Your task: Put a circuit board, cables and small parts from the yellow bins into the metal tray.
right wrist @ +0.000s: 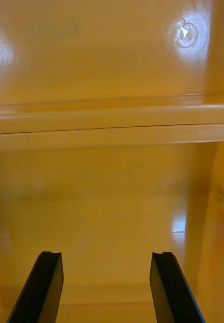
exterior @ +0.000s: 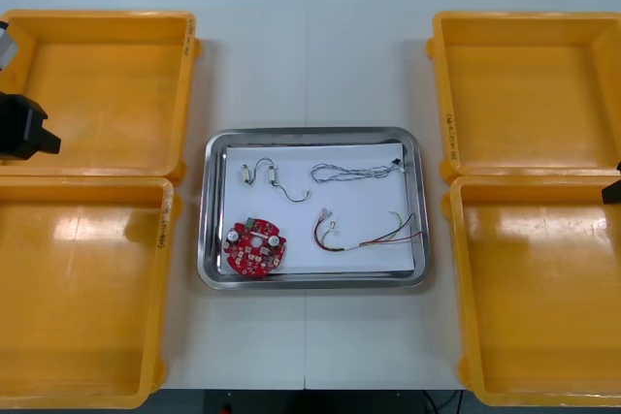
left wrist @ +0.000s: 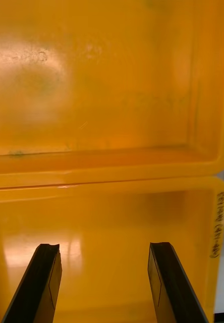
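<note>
**Tray filled at the centre, both arms over the side bins**

The metal tray [exterior: 215, 276] is sitting at the middle of the table [exterior: 310, 65], between the left bins [exterior: 92, 94] and the right bins [exterior: 529, 94], and apart from both pairs.

On the tray's white inside:
- The round red circuit board [exterior: 254, 247] is lying in the near corner on the robot's left.
- The red and yellow cable [exterior: 367, 237] is curling just beside the board, toward the right.
- The twisted blue and white cable [exterior: 354, 173] is stretching along the far side toward the right corner.
- The small metal parts [exterior: 260, 175] are lying at the far left, with a thin curved wire trailing from them.

The left arm [exterior: 21, 128] is showing at the table's left edge, over the left bins near the line where the two meet. The right arm [exterior: 612, 191] is just reaching in at the right edge, level with the seam between the right bins.

In the left wrist view the left jaws are standing wide apart with nothing between them, above one bin's shiny floor [left wrist: 112, 237]. The adjoining rims of the two bins are running across beyond them.

The right wrist view is showing the same arrangement: the right jaws are spread open and gripping nothing, over a bin floor [right wrist: 112, 202].
</note>
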